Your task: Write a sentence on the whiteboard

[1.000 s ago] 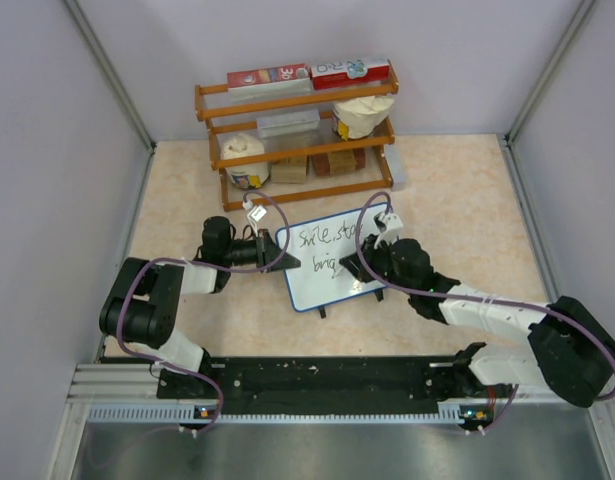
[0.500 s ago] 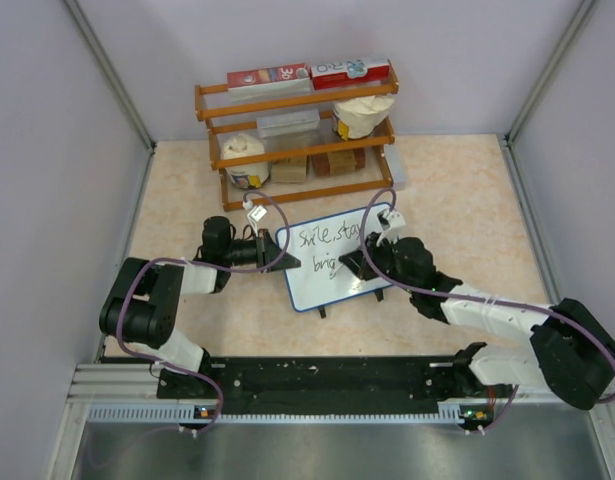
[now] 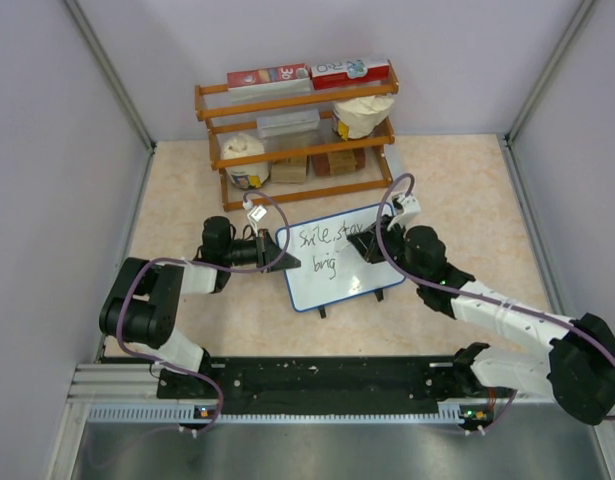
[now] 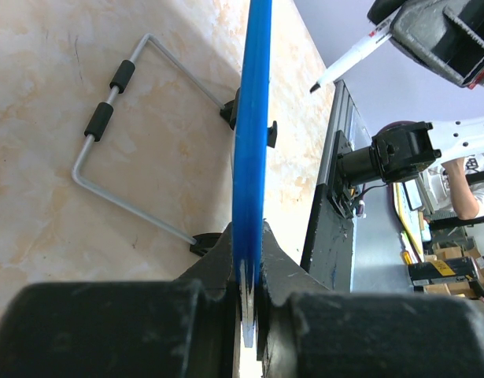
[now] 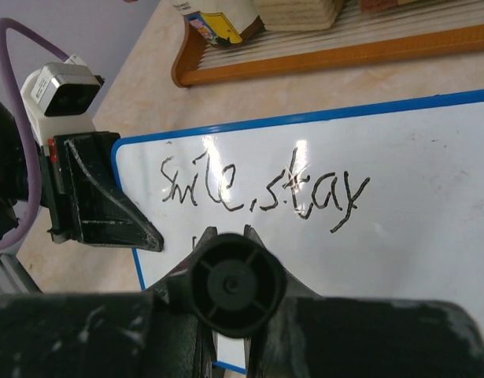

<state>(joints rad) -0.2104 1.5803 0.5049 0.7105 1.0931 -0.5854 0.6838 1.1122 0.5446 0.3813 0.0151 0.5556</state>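
Whiteboard (image 3: pixel 337 278) edge clenched by left end effector (image 4: pixel 248 274), right end effector (image 3: pixel 375 246) grasping marker (image 4: pixel 348 61), now shifted right

Both arms same build: left arm (image 3: pixel 195 278) and right arm (image 3: pixel 497 315) have white link shells between fat black cylindrical joints (image 3: pixel 137 312). A purple cable (image 5: pixel 1 63) runs outside each arm, up to a small white box camera (image 5: pixel 64 90) with a dark lens at the wrist. Fingers (image 5: pixel 100 201) are matte black and wedge-shaped; the pair seen close in the right wrist view is scuffed with pale flecks. Bases sit on a black rail (image 3: pixel 327 378) with a pale slotted strip (image 3: pixel 287 411) along the front.
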